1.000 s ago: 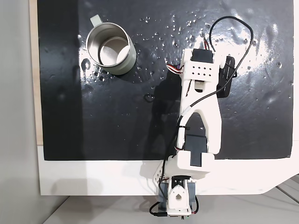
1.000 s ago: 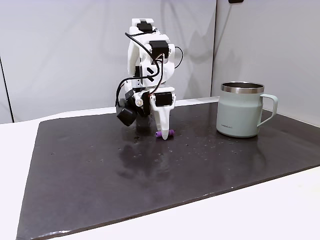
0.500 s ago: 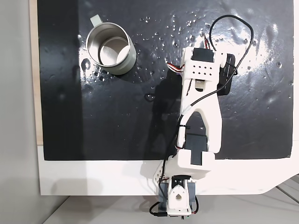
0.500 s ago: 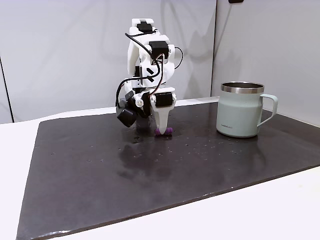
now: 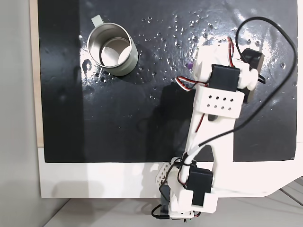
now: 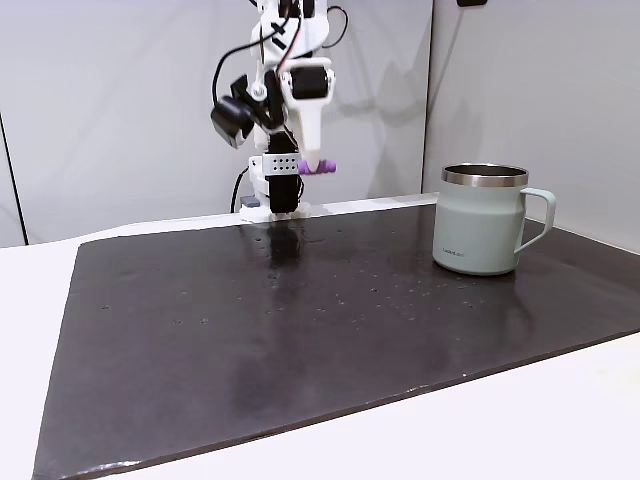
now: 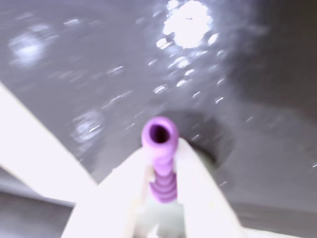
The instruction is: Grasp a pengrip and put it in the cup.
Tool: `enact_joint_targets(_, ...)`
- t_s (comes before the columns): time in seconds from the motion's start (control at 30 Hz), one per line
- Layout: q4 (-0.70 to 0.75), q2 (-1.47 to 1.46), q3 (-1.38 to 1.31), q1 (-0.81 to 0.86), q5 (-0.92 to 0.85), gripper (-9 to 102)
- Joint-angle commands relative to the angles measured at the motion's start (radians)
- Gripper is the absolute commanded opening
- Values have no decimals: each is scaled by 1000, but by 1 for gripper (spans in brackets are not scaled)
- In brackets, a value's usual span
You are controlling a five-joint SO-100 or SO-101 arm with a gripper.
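The purple ribbed pengrip (image 6: 322, 167) hangs high above the black mat, pinched by my gripper (image 6: 316, 164), which is shut on it. The wrist view shows the pengrip (image 7: 160, 148) end-on, its hollow tip poking out between the two white fingers (image 7: 195, 178) of the gripper (image 7: 162, 149). From above, a sliver of the pengrip (image 5: 189, 65) peeks out at the left edge of the gripper (image 5: 193, 66). The silver cup (image 5: 111, 50) stands upright and empty at the mat's far left in that view. In the side view the cup (image 6: 481, 232) is well to the right of and below the gripper.
The black mat (image 5: 94, 118) is wet-looking and glossy, on a white table (image 5: 94, 179). My arm's base (image 5: 182, 201) sits at the mat's near edge in the top-down fixed view. Open mat (image 6: 300, 320) lies between the gripper and the cup.
The gripper has risen from the mat with the pengrip in it, from just above the surface to about cup height. The cup has stayed put.
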Motion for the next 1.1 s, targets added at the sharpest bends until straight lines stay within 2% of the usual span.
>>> enact_joint_targets(0.0,66,103,-132,15,-12,0)
enact_joint_targets(0.23,103,81,-245,-17,-3,0)
enact_joint_targets(0.43,166,-51,-488,-130,26,0)
enact_joint_targets(0.7,146,-221,-644,-314,61,0)
enact_joint_targets(1.07,117,-442,-919,-451,2,0)
